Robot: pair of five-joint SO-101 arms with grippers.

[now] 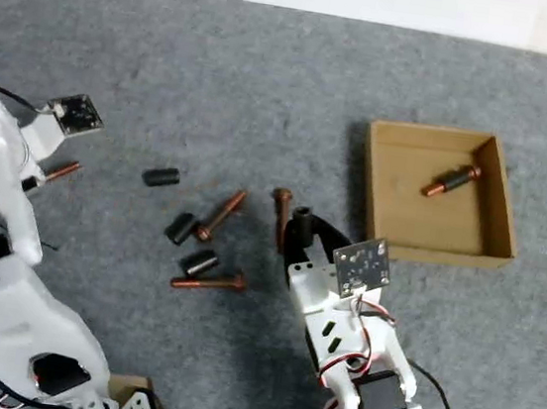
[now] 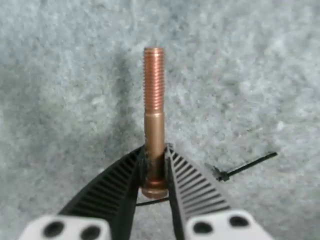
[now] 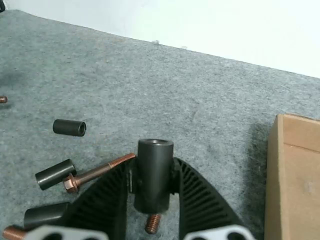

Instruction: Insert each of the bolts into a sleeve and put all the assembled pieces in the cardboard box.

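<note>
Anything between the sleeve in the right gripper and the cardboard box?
No: bare carpet between the held sleeve and the cardboard box, per high and right wrist views.

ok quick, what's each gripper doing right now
left gripper: shut on a copper bolt
right gripper: shut on a black sleeve

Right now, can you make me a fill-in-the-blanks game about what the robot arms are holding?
The left gripper is shut on a copper-coloured ____.
The right gripper is shut on a black ____.
The cardboard box has ____ assembled piece inside.
Missing words: bolt; sleeve; one.
</note>
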